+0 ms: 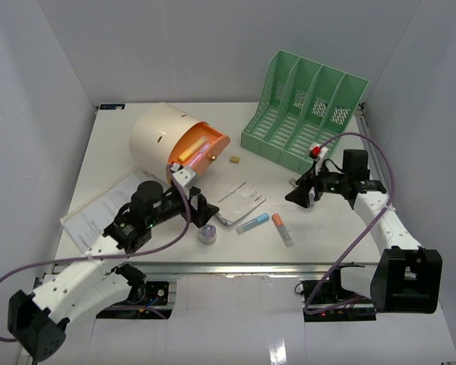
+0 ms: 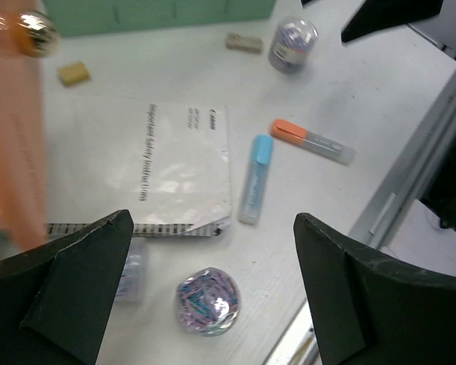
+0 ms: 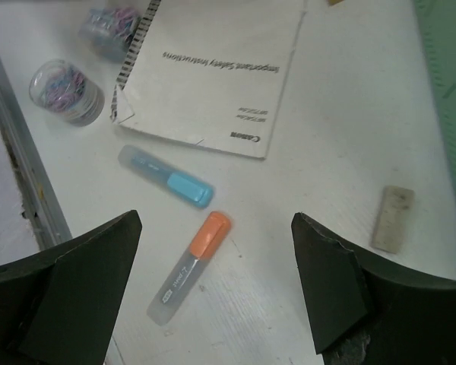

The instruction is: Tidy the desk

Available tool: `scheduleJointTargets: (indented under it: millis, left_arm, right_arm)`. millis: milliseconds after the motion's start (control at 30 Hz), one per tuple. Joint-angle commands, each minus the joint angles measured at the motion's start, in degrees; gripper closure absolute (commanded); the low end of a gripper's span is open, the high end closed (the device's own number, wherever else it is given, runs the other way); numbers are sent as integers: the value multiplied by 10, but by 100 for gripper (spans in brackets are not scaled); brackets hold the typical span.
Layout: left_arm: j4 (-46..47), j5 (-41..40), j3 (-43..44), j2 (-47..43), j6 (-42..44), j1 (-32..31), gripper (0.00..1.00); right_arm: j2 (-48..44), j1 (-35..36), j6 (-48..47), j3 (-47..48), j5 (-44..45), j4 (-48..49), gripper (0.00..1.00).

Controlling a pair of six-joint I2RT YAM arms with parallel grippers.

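The table [image 1: 235, 125], a white top enclosed by white walls, is seen across the whole overhead view, with a metal rail [image 1: 235, 266] along its near edge. At its back left a cream cylindrical box [image 1: 156, 137] is laid on its side, an orange drawer [image 1: 204, 148] standing out of it. At the back right a mint-green file rack [image 1: 304, 106] is set, and a small tan block [image 1: 234, 160] lies between the two. Toward the middle a white booklet [image 1: 242, 201] is found, with a blue-capped highlighter [image 1: 253, 223] just beside it and an orange-capped highlighter [image 1: 282, 228] near that, the two pens apart. A clear jar of coloured clips [image 1: 207, 234] stands near the rail, left of the pens. A printed sheet [image 1: 106, 205] is partly covered by the left arm. The left hand [image 2: 213, 220] is held above the booklet's edge and the jar, its fingers spread wide with nothing between them. The right hand [image 3: 216, 220] is held over the pens, likewise spread and gripping nothing.
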Motion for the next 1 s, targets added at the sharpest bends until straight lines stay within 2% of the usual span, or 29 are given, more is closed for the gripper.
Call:
scheduleJointTargets:
  millis: [0,100,200,333,533,667,967]
  left_arm:
    - [-4,71,58,112,-85,-41,2]
    - [6,-37,87,181,-67,-173,2]
    - [7,-78,132,291,-52,-236,2]
    - [-1,-124,205,415,-17,-280,2]
    - [-43,-209,322,552,1,-286,2]
    - [-89,-225,391,608,11,-286,11]
    - [-123,-256,415,648,13,-285,25]
  right_arm:
    - [-27,-69,32,13,-105,50,13]
    - [-20,-73,32,16,-106,45,13]
    - [-11,-74,20,26,-115,27,13]
    - [-17,-74,10,32,-115,15,13]
    - [-37,-80,9,32,-107,13,13]
    - [-43,-84,9,33,-107,11,12]
    - [-44,-86,7,33,-108,9,12]
